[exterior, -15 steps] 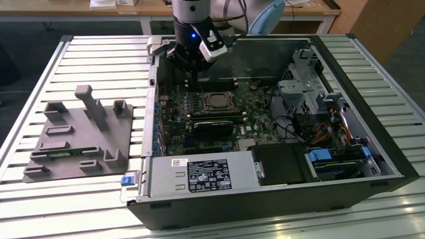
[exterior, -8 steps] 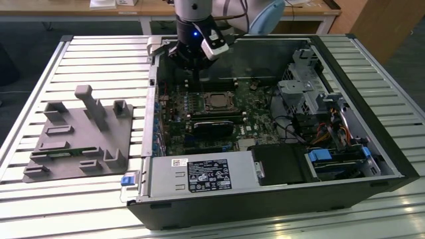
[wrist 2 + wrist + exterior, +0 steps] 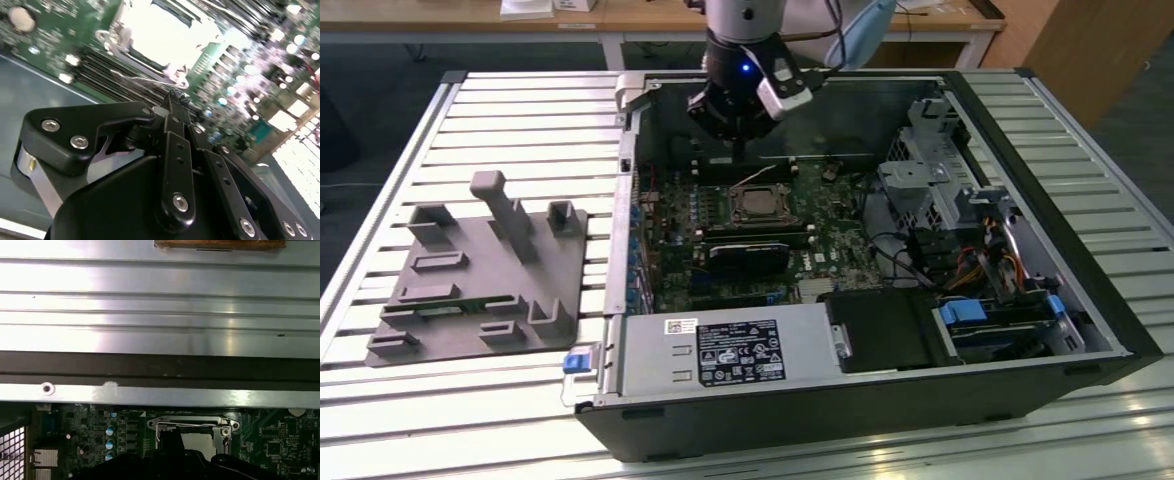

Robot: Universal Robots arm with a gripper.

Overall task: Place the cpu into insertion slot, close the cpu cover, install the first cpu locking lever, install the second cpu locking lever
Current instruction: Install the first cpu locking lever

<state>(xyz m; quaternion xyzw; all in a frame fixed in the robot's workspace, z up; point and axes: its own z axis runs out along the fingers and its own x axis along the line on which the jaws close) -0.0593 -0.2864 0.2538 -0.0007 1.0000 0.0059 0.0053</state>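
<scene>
In the exterior view the insertion slot (image 3: 732, 197) lies mid-board inside the open computer case. The silvery cpu cover (image 3: 757, 190) lies flat over it, and the cpu (image 3: 757, 207) shows through its window. A thin wire locking lever (image 3: 750, 178) sticks up at the socket's far side. My gripper (image 3: 744, 152) hangs just beyond that side, pointing down, its fingers (image 3: 175, 107) pressed together with nothing between them. The lever wire (image 3: 135, 77) runs close below the fingertips in the second wrist view. The first wrist view shows the cover (image 3: 192, 424) and the pale cpu (image 3: 196, 440).
A black cooler block (image 3: 750, 258) and memory slots flank the socket. A labelled grey power-supply box (image 3: 720, 352) sits at the case's near edge, and drive cages with cables (image 3: 974, 250) are on the exterior view's right. A grey fixture (image 3: 480, 270) stands on the slatted table, on the exterior view's left.
</scene>
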